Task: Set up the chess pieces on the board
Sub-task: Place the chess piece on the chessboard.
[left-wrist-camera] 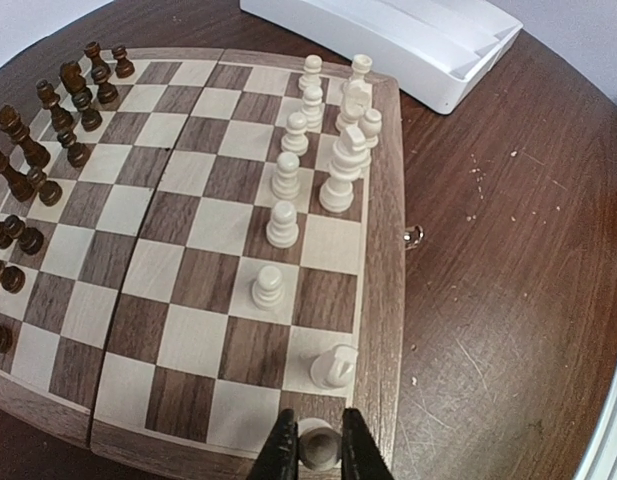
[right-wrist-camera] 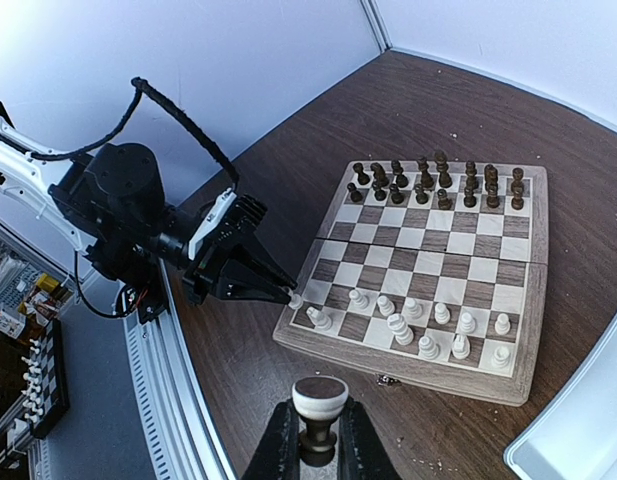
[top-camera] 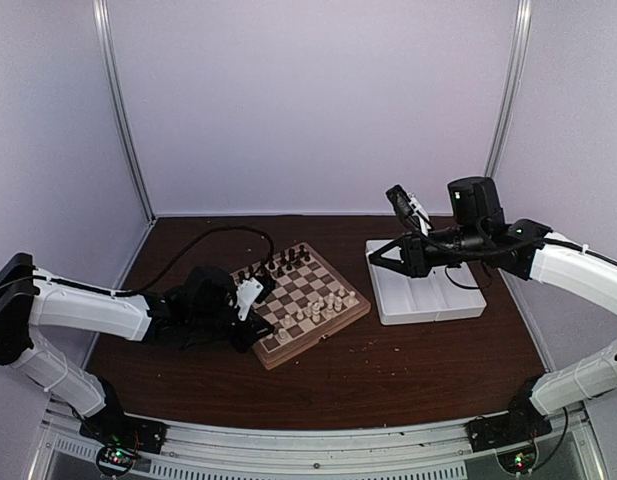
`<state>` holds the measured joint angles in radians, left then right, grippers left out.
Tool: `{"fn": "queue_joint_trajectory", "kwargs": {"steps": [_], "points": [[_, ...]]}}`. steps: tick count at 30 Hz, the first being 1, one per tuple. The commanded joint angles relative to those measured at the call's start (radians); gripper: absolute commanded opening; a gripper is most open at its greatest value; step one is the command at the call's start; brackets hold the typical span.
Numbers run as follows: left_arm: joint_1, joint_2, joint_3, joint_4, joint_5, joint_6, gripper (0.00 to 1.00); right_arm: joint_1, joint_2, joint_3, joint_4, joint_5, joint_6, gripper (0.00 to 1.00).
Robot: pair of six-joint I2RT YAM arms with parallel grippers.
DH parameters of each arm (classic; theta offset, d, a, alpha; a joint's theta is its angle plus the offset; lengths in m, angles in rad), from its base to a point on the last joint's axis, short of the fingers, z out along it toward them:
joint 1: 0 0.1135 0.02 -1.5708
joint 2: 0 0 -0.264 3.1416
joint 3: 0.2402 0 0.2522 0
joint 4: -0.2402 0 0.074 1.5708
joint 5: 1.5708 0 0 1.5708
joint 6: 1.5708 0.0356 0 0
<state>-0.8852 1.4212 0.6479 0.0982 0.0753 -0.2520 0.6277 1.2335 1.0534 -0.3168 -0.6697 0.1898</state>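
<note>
- On the table (top-camera: 408, 385), the board (left-wrist-camera: 220, 222) is set at an angle in front of the left arm, with the white tray (top-camera: 428, 312) near it on the right.
- The cream pieces (left-wrist-camera: 285, 178) are stood in two ragged rows along one side of the board; the dark pieces (right-wrist-camera: 435, 188) are lined up along the opposite side.
- The left pincer (left-wrist-camera: 316, 425) is clamped on one cream piece (left-wrist-camera: 318, 448), low at the board's corner at the end of the cream rows; whether that piece is touching the wood cannot be told.
- The right pincer (right-wrist-camera: 319, 430) is clamped on a pale-topped piece (right-wrist-camera: 320, 397) with a darker stem, and is raised over the tray's left edge, clear of the board.
</note>
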Motion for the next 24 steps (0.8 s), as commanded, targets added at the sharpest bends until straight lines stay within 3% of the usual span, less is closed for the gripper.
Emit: {"fn": "queue_joint_trajectory", "kwargs": {"steps": [1,24], "points": [[-0.003,0.028,-0.009,0.077,0.014,-0.003,0.13,-0.006,-0.024,-0.018,0.033,0.022,0.007,0.00],[-0.008,0.090,-0.037,0.139,0.026,-0.013,0.13,-0.010,-0.023,-0.020,0.038,0.015,0.011,0.00]]}}
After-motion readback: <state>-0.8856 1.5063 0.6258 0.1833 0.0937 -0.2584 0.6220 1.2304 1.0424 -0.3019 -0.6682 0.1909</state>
